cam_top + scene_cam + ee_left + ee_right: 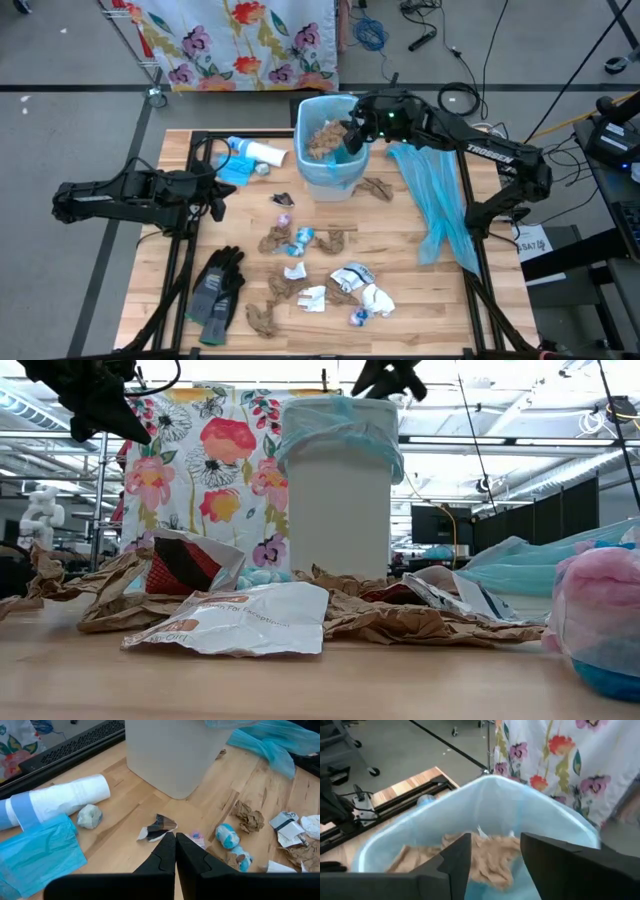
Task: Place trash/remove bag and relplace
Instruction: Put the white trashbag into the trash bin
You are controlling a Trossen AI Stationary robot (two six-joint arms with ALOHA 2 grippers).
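- Brown paper trash (300, 282) lay on the table (420, 300) near the bin (330, 180); the right gripper (352, 135) hung over the bin.
- Low view: wrappers (235, 622) lay before the bin (338, 500).
- Left gripper (175, 851) was closed, empty.
- Right gripper (495, 851) stood wide, empty, above wads (490, 855) inside the bin.

Pale blue bag (436, 205), brown paper wads (273, 240), dark grey gloves (215, 290), floral white cloth (240, 40)
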